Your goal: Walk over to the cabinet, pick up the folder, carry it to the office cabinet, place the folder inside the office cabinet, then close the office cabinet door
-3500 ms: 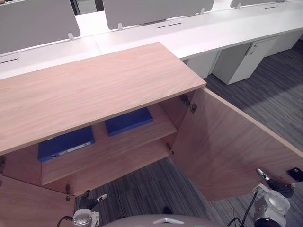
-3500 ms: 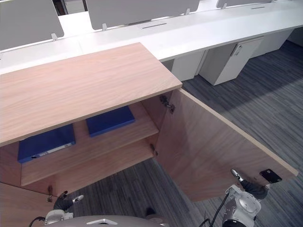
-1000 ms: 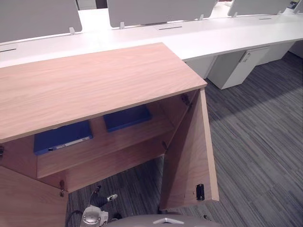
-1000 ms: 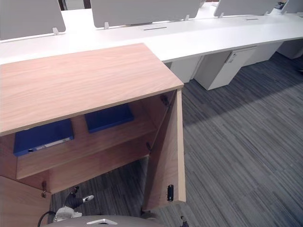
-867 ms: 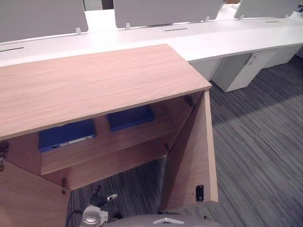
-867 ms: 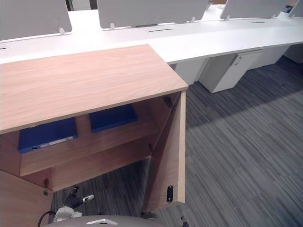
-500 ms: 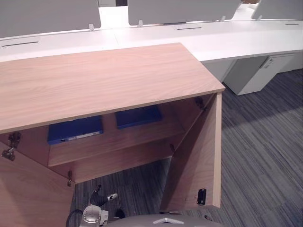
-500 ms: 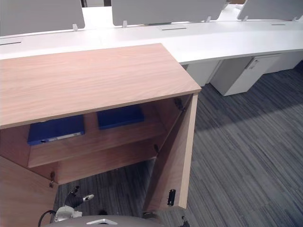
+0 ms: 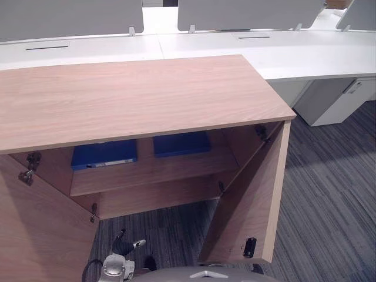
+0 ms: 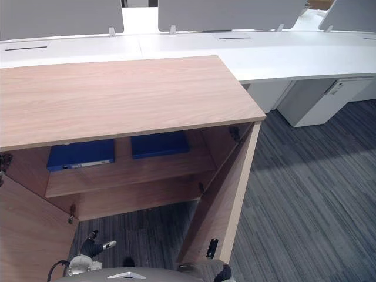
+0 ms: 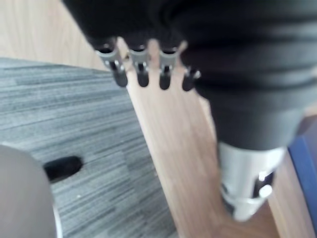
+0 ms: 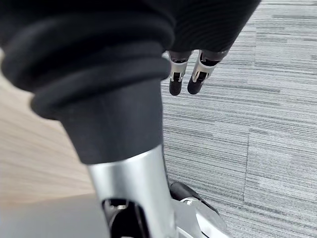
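The blue folder (image 9: 104, 155) lies flat on the upper shelf (image 9: 147, 174) inside the cabinet (image 9: 135, 97), with a second folder (image 9: 181, 144) just beside it. The cabinet's right door (image 9: 252, 200) stands half open. Both hands hang relaxed and empty in front of the cabinet: the left hand (image 11: 141, 73) low by its left side, the right hand (image 12: 177, 82) by the right door.

Wood-grain office cabinet (image 9: 135, 97), doors open: right door (image 9: 254, 200) half-swung, left door (image 9: 35, 229) wide. Two blue folders flat on cabinet's upper shelf (image 9: 154, 171): white-labelled folder (image 9: 104, 154) left, plain folder (image 9: 181, 143) right.
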Available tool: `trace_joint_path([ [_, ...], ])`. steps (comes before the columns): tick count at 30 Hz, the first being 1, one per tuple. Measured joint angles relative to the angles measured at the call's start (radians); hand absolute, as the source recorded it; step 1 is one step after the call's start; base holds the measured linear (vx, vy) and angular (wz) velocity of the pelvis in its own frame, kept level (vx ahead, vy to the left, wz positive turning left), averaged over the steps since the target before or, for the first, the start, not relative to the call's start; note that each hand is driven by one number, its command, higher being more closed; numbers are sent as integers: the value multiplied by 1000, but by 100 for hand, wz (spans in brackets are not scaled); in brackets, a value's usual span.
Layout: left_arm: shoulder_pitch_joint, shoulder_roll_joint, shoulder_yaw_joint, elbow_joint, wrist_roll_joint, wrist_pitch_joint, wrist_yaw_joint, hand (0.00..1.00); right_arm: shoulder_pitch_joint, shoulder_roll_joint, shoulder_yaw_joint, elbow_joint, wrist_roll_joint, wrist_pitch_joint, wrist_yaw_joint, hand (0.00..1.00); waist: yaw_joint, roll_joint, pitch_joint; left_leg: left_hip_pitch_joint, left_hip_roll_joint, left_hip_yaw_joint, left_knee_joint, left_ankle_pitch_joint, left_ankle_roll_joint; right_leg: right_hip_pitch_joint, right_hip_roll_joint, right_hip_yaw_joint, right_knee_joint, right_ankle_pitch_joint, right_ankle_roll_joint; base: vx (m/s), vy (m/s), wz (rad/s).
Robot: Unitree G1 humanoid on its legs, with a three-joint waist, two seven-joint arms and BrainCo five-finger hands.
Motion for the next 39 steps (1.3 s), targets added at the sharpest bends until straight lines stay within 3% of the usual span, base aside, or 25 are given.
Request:
trace_joint_path([
  [17,-2,0,2,1,-2,0,3,0,-2,0,13,1,2,0,0,0,-2,-1,4,-7,-1,-33,0,13,-1,5,-1,-29,5,-6,-8,-18,-4,5],
  [24,-9,-5,77,25,-40,3,0,0,-10,-8,42,-3,2,4,7,0,1,-5,9,-20,-2,-49,0,19,0,6,-1,-46,5,-2,-1,0,-4,7],
  [39,-11,-6,80,26,-39,6,14,0,-10,-18,51,-8,15,4,19,0,-3,4,24,-3,-1,-54,0,20,-1,17,-1,-49,12,-11,-11,-14,-1,1],
])
